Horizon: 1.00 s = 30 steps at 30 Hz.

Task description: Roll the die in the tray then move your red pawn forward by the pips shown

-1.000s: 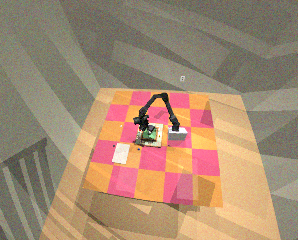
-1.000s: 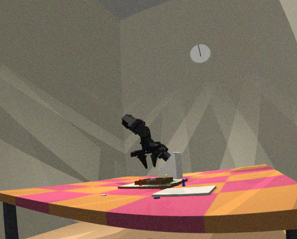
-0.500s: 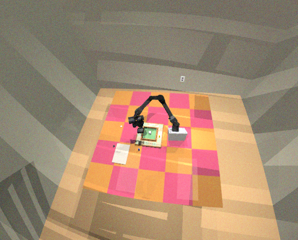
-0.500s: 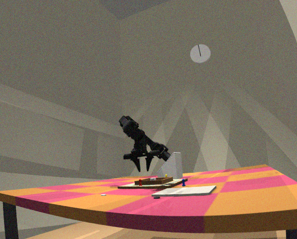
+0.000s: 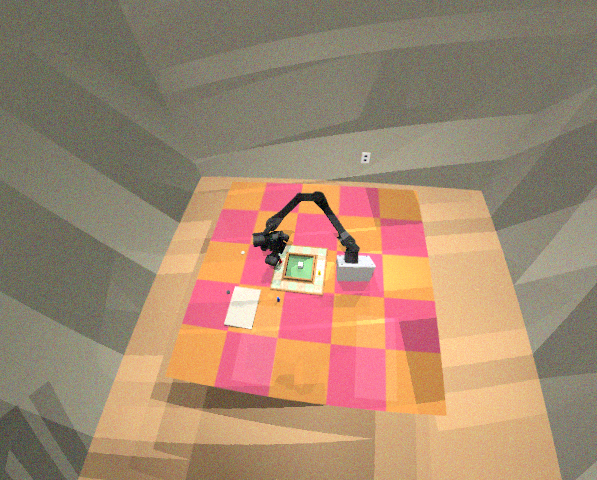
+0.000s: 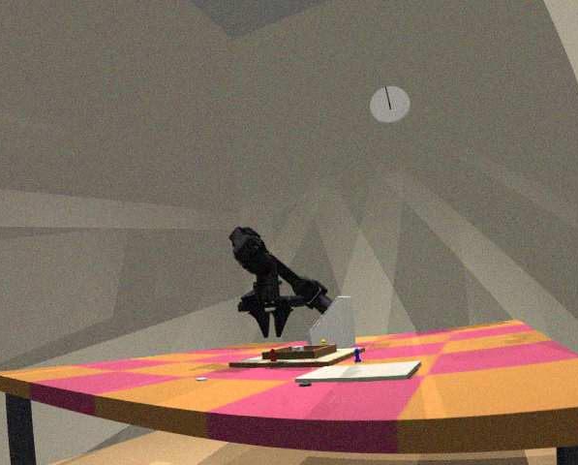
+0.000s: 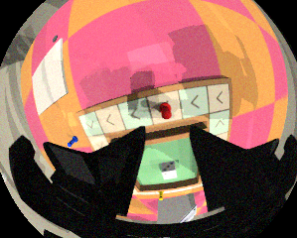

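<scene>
The red pawn (image 5: pixel 279 261) (image 6: pixel 272 355) (image 7: pixel 166 110) stands on the arrow-marked track of the board (image 5: pixel 298 287) (image 6: pixel 243 363), beside the tray. My gripper (image 6: pixel 271 335) (image 7: pixel 168 130) is partly open and empty, pointing down above the red pawn's side of the board, clear of the pawn. The die (image 5: pixel 300 265) (image 6: pixel 297 348) (image 7: pixel 168 169) lies on the green floor of the wooden-walled tray (image 5: pixel 299 280) (image 6: pixel 298 353). Its top pips are too blurred to read surely. The yellow pawn (image 5: pixel 319 272) (image 6: pixel 322 342) (image 7: pixel 161 195) is on the opposite side of the board.
The blue pawn (image 5: pixel 278 299) (image 6: pixel 357 355) (image 7: pixel 73 141) stands off the board. A white slab (image 5: pixel 242 307) (image 6: pixel 358 371) (image 7: pixel 51 76) lies near a dark disc (image 5: pixel 228 292) (image 6: pixel 305 385) (image 7: pixel 55 38). A small white disc (image 5: pixel 242 252) (image 6: pixel 201 379) lies apart. A grey block (image 5: pixel 355 272) (image 6: pixel 336 323) is at the arm's base.
</scene>
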Each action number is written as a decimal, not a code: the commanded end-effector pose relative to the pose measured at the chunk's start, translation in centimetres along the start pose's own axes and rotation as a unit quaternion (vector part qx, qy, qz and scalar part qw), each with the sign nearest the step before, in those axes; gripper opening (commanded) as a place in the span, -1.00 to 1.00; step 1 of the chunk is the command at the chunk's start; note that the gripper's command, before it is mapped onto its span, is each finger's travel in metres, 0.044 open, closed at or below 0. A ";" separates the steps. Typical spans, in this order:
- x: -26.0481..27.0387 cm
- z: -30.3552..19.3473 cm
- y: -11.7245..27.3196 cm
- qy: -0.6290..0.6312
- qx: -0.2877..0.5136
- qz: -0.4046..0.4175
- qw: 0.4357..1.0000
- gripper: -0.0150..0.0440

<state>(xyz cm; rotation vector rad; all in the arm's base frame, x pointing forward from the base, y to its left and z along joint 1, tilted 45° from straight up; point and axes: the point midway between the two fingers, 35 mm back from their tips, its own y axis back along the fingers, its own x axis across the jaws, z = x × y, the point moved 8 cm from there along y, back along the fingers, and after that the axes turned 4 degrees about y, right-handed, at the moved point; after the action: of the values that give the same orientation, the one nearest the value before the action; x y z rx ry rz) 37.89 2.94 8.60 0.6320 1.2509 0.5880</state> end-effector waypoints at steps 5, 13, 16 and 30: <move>0.0 0.2 -1.4 -0.005 -0.003 -0.002 1.000 0.19; 0.0 0.3 -2.7 -0.005 -0.003 -0.002 1.000 0.19; 0.0 0.3 -3.2 -0.005 -0.003 -0.002 1.000 0.19; -0.1 0.2 -5.4 -0.005 -0.003 -0.003 1.000 0.19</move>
<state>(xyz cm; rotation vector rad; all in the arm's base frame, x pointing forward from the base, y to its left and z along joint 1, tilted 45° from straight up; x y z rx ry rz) 38.53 -0.63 5.19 0.6311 1.2327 0.5841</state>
